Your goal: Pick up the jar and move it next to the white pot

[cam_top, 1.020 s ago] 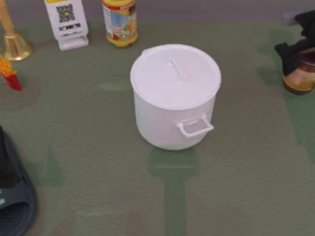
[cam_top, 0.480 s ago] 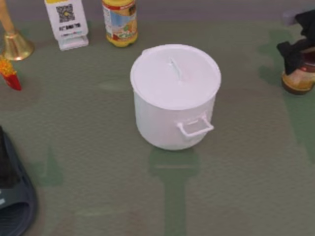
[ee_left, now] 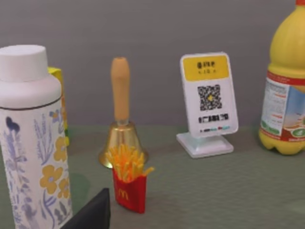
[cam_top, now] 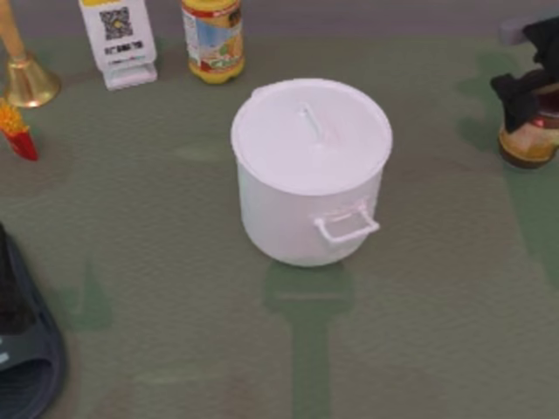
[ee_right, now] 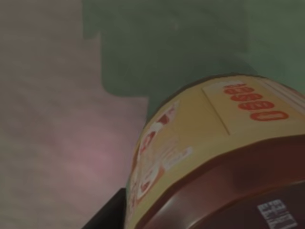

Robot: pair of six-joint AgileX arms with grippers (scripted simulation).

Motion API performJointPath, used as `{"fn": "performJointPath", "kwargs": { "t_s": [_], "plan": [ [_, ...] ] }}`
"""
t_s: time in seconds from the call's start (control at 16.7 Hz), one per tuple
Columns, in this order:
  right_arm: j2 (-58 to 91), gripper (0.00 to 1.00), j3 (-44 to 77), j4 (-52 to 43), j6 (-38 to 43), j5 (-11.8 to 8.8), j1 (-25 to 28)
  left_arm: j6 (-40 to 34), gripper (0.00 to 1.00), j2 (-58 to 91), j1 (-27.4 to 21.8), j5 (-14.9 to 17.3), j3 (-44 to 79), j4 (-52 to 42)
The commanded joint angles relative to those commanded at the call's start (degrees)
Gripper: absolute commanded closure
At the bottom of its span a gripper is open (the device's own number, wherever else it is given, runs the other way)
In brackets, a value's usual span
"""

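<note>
The jar (cam_top: 527,140), dark brown glass with a tan-orange label, is at the far right of the table, well apart from the white pot (cam_top: 310,170) in the middle. My right gripper (cam_top: 531,106) is down over the jar's top and shut on it. In the right wrist view the jar (ee_right: 214,152) fills the lower right of the picture, with one dark finger (ee_right: 108,214) pressed against its side. The pot has its flat lid on and its loop handle (cam_top: 348,227) faces the front. Of my left gripper only one dark fingertip (ee_left: 93,214) shows, low in the left wrist view, beside the floral white flask.
Along the back stand a yellow bottle (cam_top: 212,39), a QR-code stand (cam_top: 118,39), a brass bell (cam_top: 26,78) and a red fries carton (cam_top: 17,131). A dark rounded shape (cam_top: 22,349) lies at the front left. A floral white flask (ee_left: 31,138) shows in the left wrist view.
The jar and my right gripper have barely moved. The pot and the other things have not moved.
</note>
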Motion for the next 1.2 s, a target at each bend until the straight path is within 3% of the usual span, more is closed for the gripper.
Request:
{"fn": "performJointPath", "kwargs": {
  "t_s": [0.48, 1.2],
  "plan": [
    [-2.2, 1.00, -2.2, 0.0, 0.0, -0.1, -0.1, 0.0, 0.00, 0.0, 0.0, 0.0, 0.0, 0.0],
    [-30.0, 1.00, -28.6, -1.3, 0.2, -0.3, 0.7, 0.0, 0.00, 0.0, 0.0, 0.0, 0.0, 0.0]
  ]
}}
